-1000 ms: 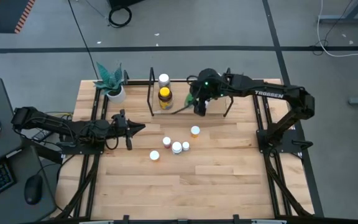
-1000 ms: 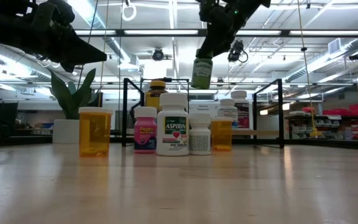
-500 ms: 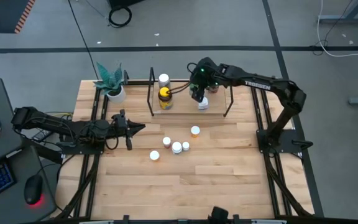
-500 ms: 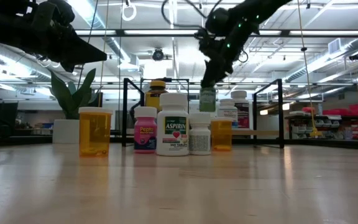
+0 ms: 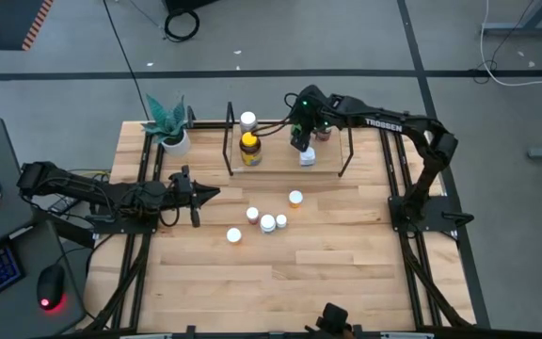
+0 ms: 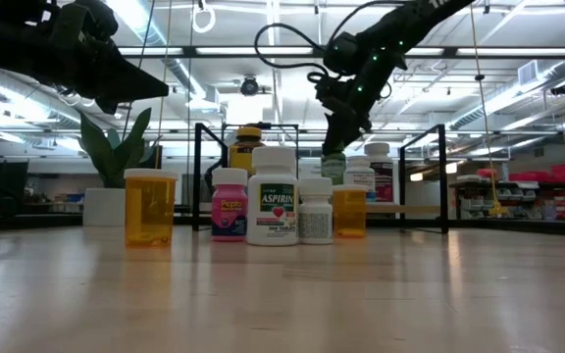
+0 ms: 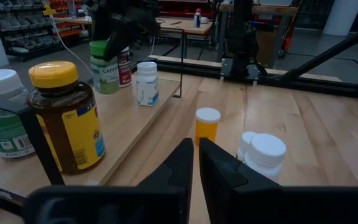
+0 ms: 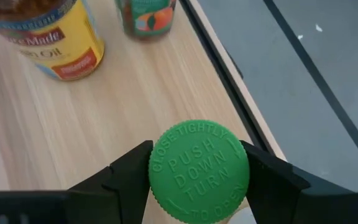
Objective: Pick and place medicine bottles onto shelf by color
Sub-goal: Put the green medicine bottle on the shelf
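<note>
Lowered since the earlier frames: right gripper point(image 5: 300, 135) now down at the shelf point(image 5: 327, 166), upper centre of the high view, no longer raised over its middle. Clamped on the green-capped bottle point(image 8: 199, 170), fingers point(image 8: 127, 169) pressed against both sides of the cap in the right wrist view. Bottle base close to the pale shelf board; contact cannot be told. Beside it on the board, a small white bottle point(image 5: 307, 156) and one more at the back point(image 5: 324, 133). At the shelf's left end, the amber bottle with yellow lid point(image 5: 249, 146) and a white-capped bottle point(image 5: 247, 120) behind it.

Below the shelf, mid-table in the high view: loose bottles point(image 5: 267, 222) in a cluster, one orange bottle point(image 5: 295, 199) nearer the shelf, another point(image 5: 234, 235) toward lower left.

Left gripper point(image 5: 213, 196) at left of centre, fingers together, holding nothing, hovering apart from the bottles.

Potted plant point(image 5: 169, 126) at upper left, beside the shelf's left frame.
</note>
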